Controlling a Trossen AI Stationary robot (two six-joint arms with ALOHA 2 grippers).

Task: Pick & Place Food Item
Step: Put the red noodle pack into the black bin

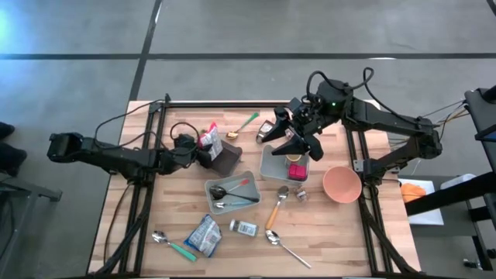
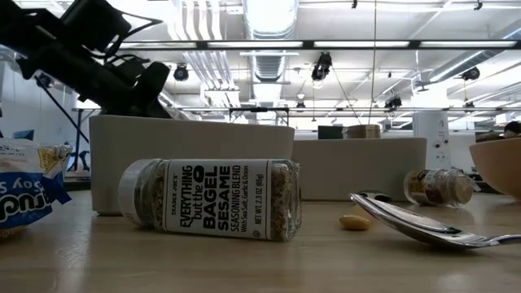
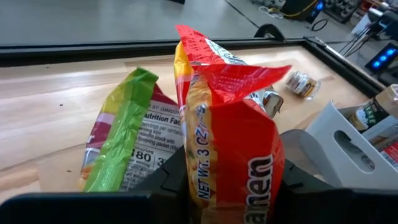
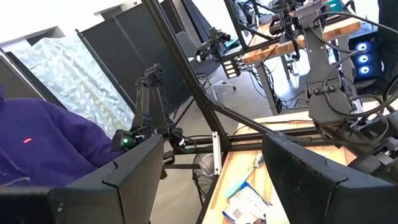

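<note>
Ramen packet [image 3: 233, 149] — red-orange crinkled wrapper, top edge flaring, sitting clenched in the left gripper [image 1: 203, 147] beside the dark bin [image 1: 226, 160]. Right gripper [image 1: 298, 143] — hovering released over a grey tray [image 1: 270, 164].

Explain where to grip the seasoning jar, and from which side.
Grip the jar at the middle of its labelled body, from straight above, fingers closing across its width. It lies on its side, so the round body is exposed on top and could roll if pushed sideways.
</note>
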